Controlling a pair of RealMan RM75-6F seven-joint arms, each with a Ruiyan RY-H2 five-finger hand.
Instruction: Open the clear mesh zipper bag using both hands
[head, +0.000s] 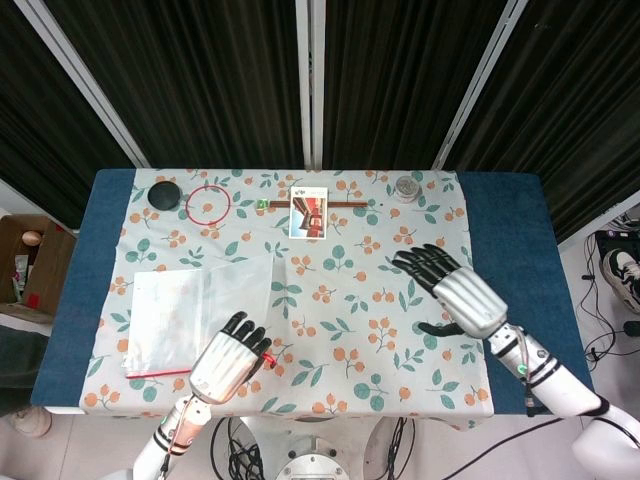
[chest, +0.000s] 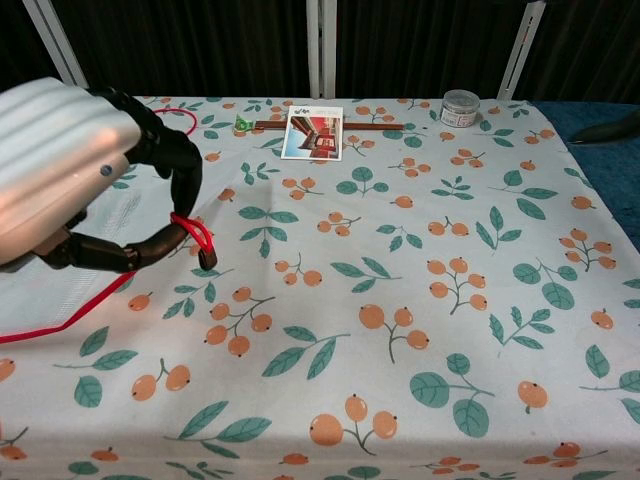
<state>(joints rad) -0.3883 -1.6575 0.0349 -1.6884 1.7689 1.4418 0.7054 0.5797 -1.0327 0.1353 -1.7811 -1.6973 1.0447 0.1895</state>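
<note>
Judging by how it drapes, the clear mesh zipper bag (head: 200, 312) is light and floppy, a thin see-through film with a fine woven grid and a red zipper edge (chest: 60, 318) along its near side, so expect it to slide on the cloth and buckle rather than resist you. It lies at about eight o'clock on the counter (head: 500, 215), its near right corner lifted where your left hand (head: 228, 362) pinches the red pull tab (chest: 192, 232) between thumb and curled fingers; in the chest view the red edge sags away from that pinch. Your right hand (head: 452, 290) hovers with fingers spread and nothing in it at about four o'clock, well apart from the bag. You would likely do best to pin the film just beside the zipper end with that free hand, since the tab alone will probably drag the whole bag. Smooth plastic may slip under hard fingertips, so press flat. Far off at twelve o'clock sits a card (head: 309, 212), with a red ring (head: 208, 203) and a black lid (head: 164, 194) to its left and a small jar to its right
</note>
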